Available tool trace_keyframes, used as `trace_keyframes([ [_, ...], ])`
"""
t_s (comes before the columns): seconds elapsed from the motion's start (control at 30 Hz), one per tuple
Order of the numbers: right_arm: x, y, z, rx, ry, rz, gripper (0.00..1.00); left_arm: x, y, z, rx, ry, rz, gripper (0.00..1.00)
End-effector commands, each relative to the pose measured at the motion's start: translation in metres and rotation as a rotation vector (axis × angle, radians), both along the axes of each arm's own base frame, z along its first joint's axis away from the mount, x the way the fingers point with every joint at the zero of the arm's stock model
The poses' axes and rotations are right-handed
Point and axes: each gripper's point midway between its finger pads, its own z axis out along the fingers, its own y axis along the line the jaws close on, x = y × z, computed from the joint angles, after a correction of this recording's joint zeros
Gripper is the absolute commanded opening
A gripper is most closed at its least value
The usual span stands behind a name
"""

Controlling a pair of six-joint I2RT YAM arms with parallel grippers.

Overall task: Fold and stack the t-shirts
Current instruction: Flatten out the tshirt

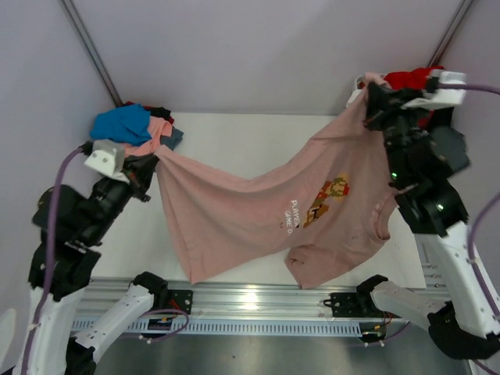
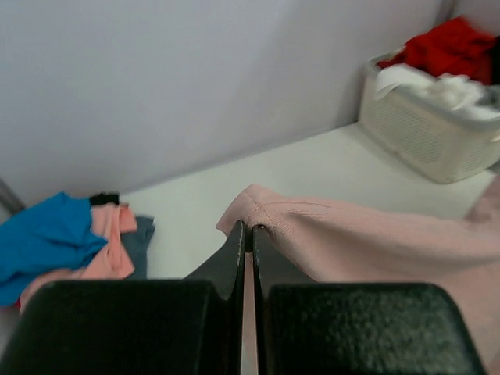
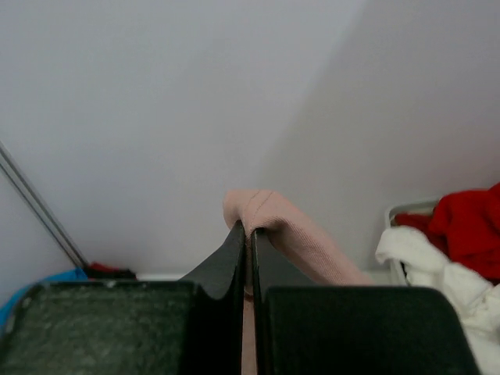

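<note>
A dusty-pink t-shirt (image 1: 266, 207) with a small cartoon and white chest text hangs stretched between both arms above the table. My left gripper (image 1: 150, 166) is shut on its hem corner (image 2: 254, 205) at the left. My right gripper (image 1: 367, 98) is shut on another edge (image 3: 262, 207), raised high at the back right. The shirt sags in the middle and its lower parts trail toward the table's front edge. A pile of blue, salmon and slate t-shirts (image 1: 137, 129) lies at the back left, also seen in the left wrist view (image 2: 66, 242).
A white slatted laundry basket (image 2: 426, 129) with red and white clothes stands at the back right, partly hidden behind the right arm (image 1: 418, 82). Grey walls close in the table on the back and sides. A metal rail (image 1: 258, 301) runs along the front edge.
</note>
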Motion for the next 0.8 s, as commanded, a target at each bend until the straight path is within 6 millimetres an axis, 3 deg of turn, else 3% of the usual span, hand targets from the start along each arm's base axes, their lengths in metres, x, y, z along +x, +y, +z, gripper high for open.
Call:
trace_keyframes([
  [0.0, 0.057, 0.035, -0.076, -0.064, 0.202, 0.042, 0.00, 0.066, 0.017, -0.042, 0.049, 0.092, 0.233, 0.01],
  [0.17, 0.105, 0.051, -0.155, -0.105, 0.347, 0.023, 0.00, 0.120, 0.033, -0.092, 0.147, 0.218, 0.449, 0.00],
  [0.37, 0.146, 0.053, -0.217, -0.167, 0.456, -0.047, 0.00, 0.176, 0.043, -0.138, 0.291, 0.299, 0.624, 0.01],
  [0.5, 0.167, 0.036, -0.232, -0.182, 0.473, -0.140, 0.00, 0.207, 0.051, -0.160, 0.402, 0.351, 0.749, 0.00],
  [0.63, 0.183, 0.007, -0.227, -0.171, 0.452, -0.257, 0.00, 0.236, 0.057, -0.154, 0.398, 0.325, 0.834, 0.01],
  [0.77, 0.196, -0.003, -0.254, -0.185, 0.515, -0.283, 0.00, 0.255, 0.055, -0.169, 0.427, 0.352, 0.871, 0.00],
])
